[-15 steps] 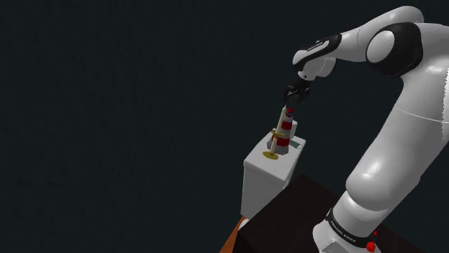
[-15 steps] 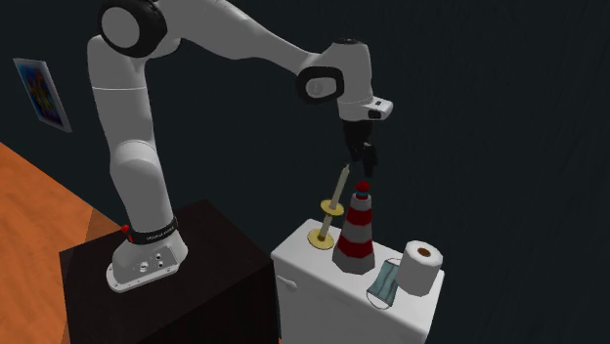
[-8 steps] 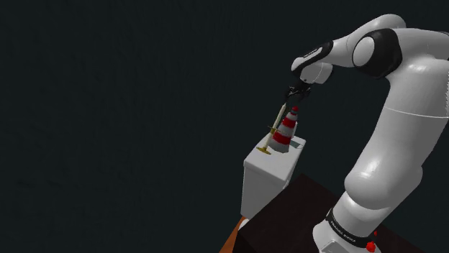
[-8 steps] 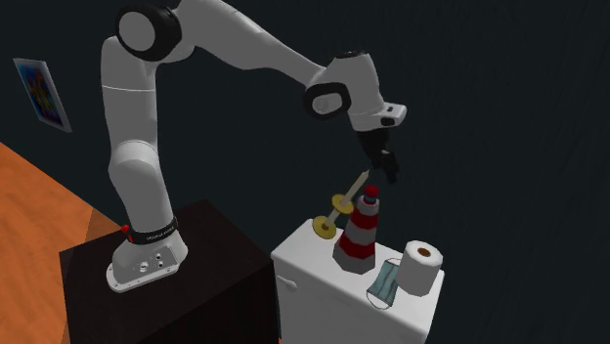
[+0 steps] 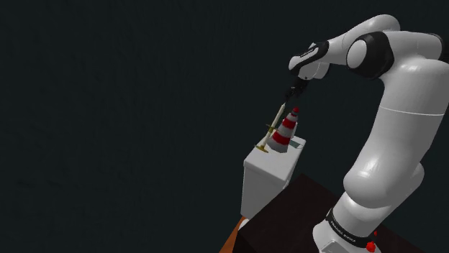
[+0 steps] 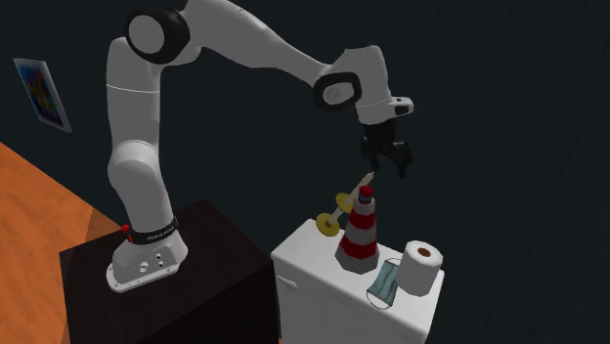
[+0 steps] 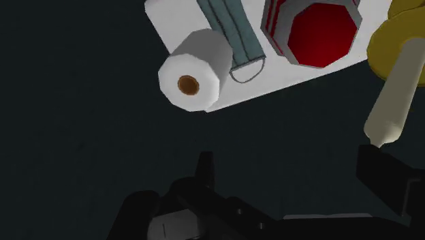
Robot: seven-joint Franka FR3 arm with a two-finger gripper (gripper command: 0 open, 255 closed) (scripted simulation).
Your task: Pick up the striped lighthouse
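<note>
The lighthouse (image 6: 359, 235) is a cone with red and white stripes and a red top, standing upright on a white cabinet (image 6: 318, 279). From the shoulder view the lighthouse (image 5: 286, 134) is on the cabinet (image 5: 266, 180) below the hand. My gripper (image 6: 388, 168) hovers open just above the lighthouse's tip, a little toward the second exterior view's right, holding nothing. In the wrist view the lighthouse's red top (image 7: 321, 31) lies ahead of the open gripper (image 7: 293, 174), off to one side of the gap.
A cream candle (image 6: 349, 198) in a gold holder leans steeply beside the lighthouse. The candle's tip (image 7: 380, 133) is at or nearly touching one finger (image 7: 381, 174). A toilet roll (image 6: 420, 266) and a face mask (image 6: 384, 283) share the cabinet top. The black stand (image 6: 176, 283) is beside it.
The candle has tipped from upright to a steep lean. The hand has moved toward the second exterior view's right and turned, so its fingers now show spread above the lighthouse.
</note>
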